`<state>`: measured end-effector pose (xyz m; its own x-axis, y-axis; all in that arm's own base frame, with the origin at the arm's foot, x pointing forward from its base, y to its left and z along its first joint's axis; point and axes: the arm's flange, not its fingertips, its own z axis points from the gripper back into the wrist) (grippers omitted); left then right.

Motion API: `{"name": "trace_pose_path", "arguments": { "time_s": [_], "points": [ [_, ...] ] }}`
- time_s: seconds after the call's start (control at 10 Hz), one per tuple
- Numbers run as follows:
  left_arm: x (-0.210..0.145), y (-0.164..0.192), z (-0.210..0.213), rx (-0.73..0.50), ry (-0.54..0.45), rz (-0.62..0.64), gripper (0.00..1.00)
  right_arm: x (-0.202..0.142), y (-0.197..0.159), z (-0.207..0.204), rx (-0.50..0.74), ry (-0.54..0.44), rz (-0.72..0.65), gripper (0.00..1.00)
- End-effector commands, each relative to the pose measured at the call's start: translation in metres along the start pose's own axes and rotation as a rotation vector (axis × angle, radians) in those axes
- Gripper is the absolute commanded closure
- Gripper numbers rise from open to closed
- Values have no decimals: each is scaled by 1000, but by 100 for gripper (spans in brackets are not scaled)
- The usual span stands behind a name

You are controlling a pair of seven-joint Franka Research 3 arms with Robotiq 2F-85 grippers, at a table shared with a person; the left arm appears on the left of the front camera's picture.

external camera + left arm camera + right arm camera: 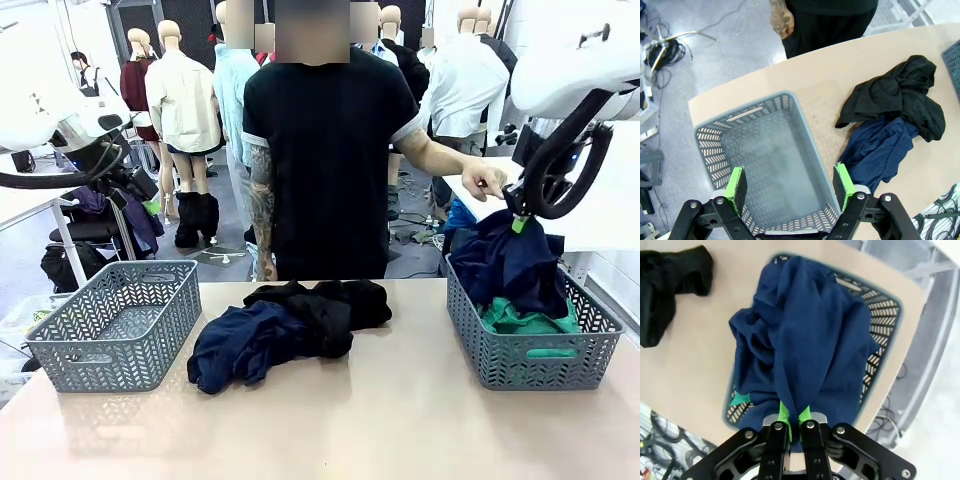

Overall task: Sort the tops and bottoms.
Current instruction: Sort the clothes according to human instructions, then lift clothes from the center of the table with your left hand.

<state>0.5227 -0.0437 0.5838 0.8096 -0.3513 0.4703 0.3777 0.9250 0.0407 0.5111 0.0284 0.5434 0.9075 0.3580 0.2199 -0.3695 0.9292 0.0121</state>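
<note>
My right gripper is shut on a dark navy garment, which hangs from it down into the right grey basket. Bright green bottoms lie in that basket under the navy cloth. A second navy garment and a black garment lie heaped mid-table. My left gripper is open, high over the left grey basket, which has nothing in it.
A person in a black T-shirt stands at the far table edge, one hand held out near my right arm and the other hand hanging by the table. Bare tabletop lies in front.
</note>
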Motion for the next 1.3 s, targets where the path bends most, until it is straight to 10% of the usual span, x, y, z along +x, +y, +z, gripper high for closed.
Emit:
{"name": "trace_pose_path", "arguments": {
  "time_s": [0.0,0.4,1.2],
  "points": [
    [1,1,2,3,5,17,11,-1,0,10,3,7,-12,74],
    [1,1,2,3,5,17,11,-17,16,33,-18,-29,-21,0],
    [1,1,2,3,5,17,11,-47,47,121,-134,-142,-2,0]
  ]
}}
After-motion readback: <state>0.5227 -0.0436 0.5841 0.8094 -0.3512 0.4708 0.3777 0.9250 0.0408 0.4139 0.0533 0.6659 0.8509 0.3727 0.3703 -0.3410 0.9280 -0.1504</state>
